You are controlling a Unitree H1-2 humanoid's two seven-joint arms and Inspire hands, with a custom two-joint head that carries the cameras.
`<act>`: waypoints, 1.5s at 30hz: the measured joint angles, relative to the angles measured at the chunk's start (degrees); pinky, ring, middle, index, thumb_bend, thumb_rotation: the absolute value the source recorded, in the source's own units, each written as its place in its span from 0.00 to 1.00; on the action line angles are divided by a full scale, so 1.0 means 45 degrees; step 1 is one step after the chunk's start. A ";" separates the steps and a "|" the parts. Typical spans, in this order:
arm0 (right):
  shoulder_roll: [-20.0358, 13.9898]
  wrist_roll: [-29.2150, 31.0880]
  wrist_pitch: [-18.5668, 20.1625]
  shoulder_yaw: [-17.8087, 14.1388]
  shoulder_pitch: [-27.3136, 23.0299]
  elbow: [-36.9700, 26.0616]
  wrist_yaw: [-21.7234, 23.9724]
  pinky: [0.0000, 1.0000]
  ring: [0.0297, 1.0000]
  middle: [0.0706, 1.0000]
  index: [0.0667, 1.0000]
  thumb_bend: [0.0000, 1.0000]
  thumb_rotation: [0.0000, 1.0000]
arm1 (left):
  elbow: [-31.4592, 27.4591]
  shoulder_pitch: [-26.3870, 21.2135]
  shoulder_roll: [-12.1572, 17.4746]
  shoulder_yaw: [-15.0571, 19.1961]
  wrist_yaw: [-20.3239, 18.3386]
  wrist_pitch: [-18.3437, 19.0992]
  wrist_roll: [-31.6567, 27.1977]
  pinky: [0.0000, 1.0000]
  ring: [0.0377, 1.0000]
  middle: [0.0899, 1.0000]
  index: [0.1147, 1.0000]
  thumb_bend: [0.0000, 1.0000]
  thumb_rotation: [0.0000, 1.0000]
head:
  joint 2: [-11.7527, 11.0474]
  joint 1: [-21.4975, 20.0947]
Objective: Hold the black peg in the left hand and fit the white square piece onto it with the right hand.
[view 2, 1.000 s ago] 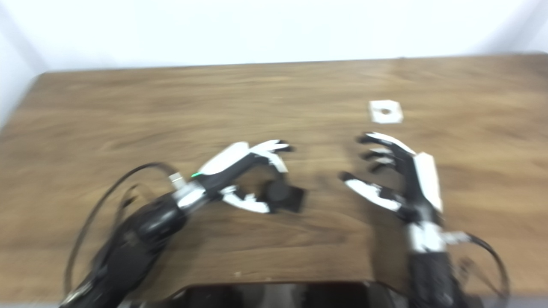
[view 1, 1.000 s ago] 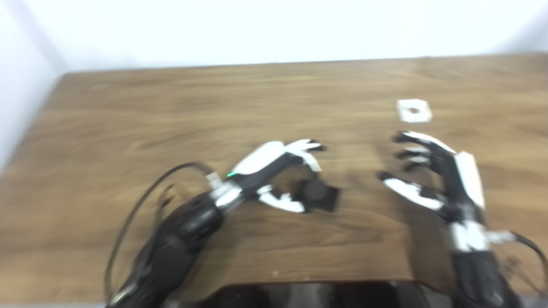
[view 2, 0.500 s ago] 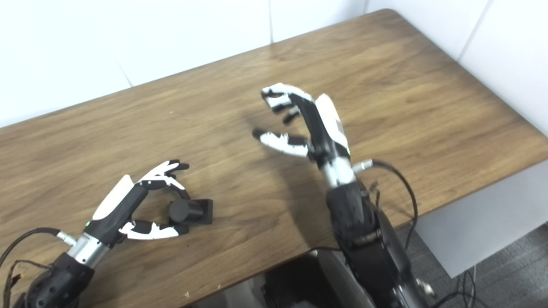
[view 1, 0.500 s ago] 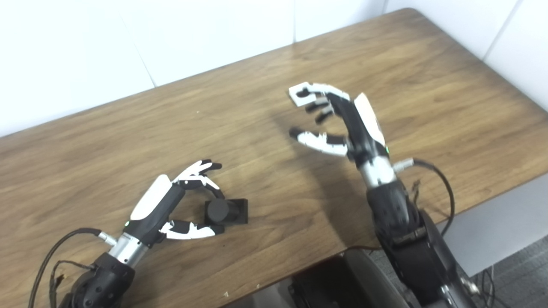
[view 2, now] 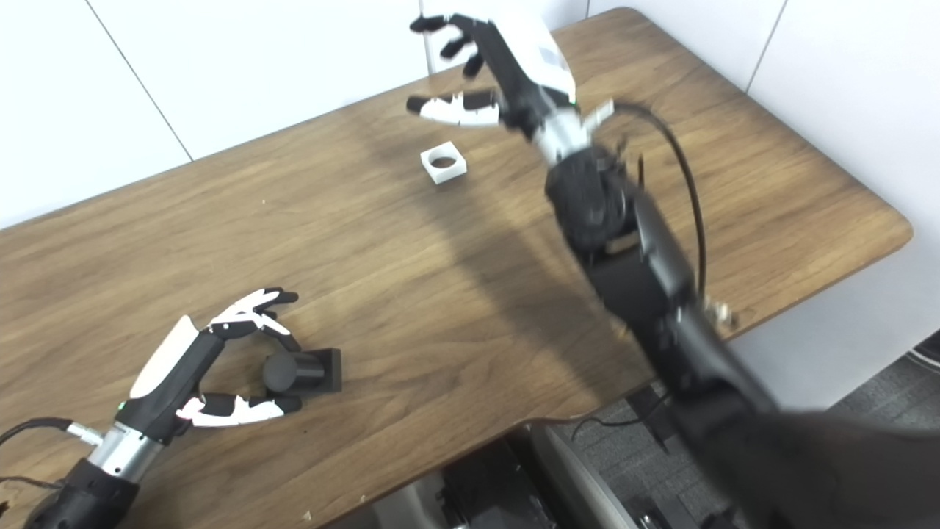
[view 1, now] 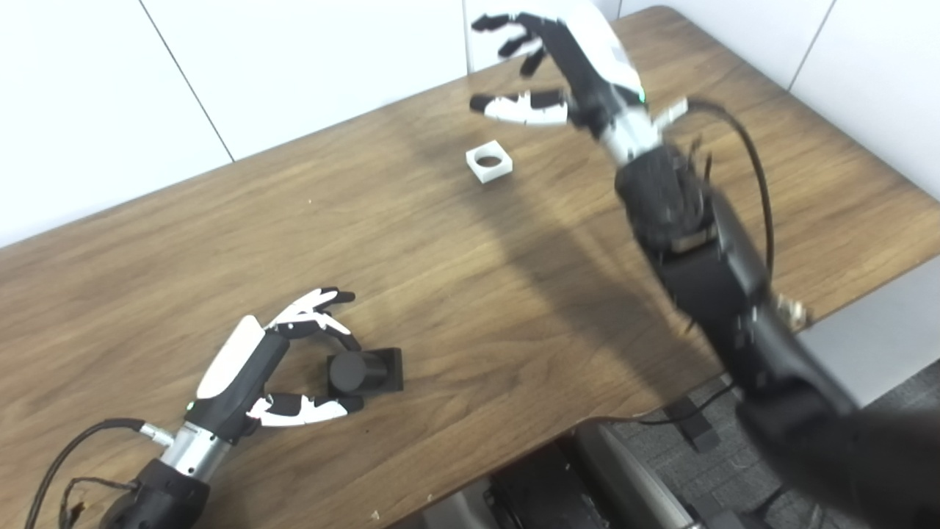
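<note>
Since the earlier frame the right hand (view 1: pixel 565 66) has risen, fingers spread and empty, beyond the white square piece (view 1: pixel 489 161) lying flat on the table (view 1: pixel 514 279). Well nearer than the piece, the left hand (view 1: pixel 272 367) curls loosely round the black peg (view 1: pixel 360 371) (not clearly clamped); it could slip when lifted.

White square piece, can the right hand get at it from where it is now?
Probably yes. The white square piece lies alone on the table, and the open right hand hovers above and beside it with nothing between them.
</note>
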 measured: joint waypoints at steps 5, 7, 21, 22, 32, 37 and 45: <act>-0.1302 -0.0423 0.0542 0.1179 -0.1310 0.1396 0.2105 0.68 0.89 0.92 0.80 0.75 0.35 | 0.0000 0.0021 0.0002 0.0020 0.0025 -0.0016 0.0004 0.76 0.92 0.86 0.42 0.52 0.05 | -0.0039 0.0176; -0.1566 -0.0546 0.0624 0.1679 -0.1699 0.1946 0.2843 0.73 0.94 0.96 0.82 0.76 0.35 | 0.0000 0.0045 0.0003 0.0042 0.0032 -0.0015 0.0004 0.77 0.92 0.86 0.42 0.52 0.06 | -0.0039 0.0234; -0.2286 -0.2071 0.0765 0.4671 -0.4486 0.5026 0.6523 0.98 1.00 1.00 0.83 0.90 0.24 | -0.0015 0.0125 0.0002 0.0058 0.0087 -0.0028 0.0009 0.78 0.93 0.86 0.42 0.52 0.06 | 0.0039 0.0527; -0.2280 -0.2177 0.0832 0.4776 -0.4592 0.5110 0.6753 0.99 1.00 1.00 0.83 0.91 0.25 | -0.0019 0.0136 0.0000 0.0056 0.0087 -0.0028 0.0008 0.78 0.93 0.86 0.42 0.52 0.06 | 0.0058 0.0585; -0.2219 -0.2749 0.1249 0.5515 -0.4897 0.5404 0.8168 1.00 1.00 1.00 0.84 0.99 0.23 | -0.0028 0.0205 -0.0005 0.0060 0.0139 -0.0028 0.0018 0.78 0.93 0.87 0.42 0.52 0.05 | 0.0078 0.0722; -0.2140 -0.2777 0.1343 0.5523 -0.4804 0.5359 0.8210 1.00 1.00 1.00 0.84 0.98 0.21 | -0.0053 0.0222 -0.0007 0.0061 0.0147 -0.0026 0.0064 0.78 0.93 0.87 0.42 0.52 0.05 | 0.0117 0.0840; -0.1955 -0.2608 0.1225 0.5297 -0.3726 0.5356 0.7747 1.00 1.00 1.00 0.83 0.93 0.21 | -0.0107 0.0317 -0.0016 0.0088 0.0197 -0.0024 0.0081 0.78 0.93 0.87 0.42 0.52 0.05 | 0.0254 0.0977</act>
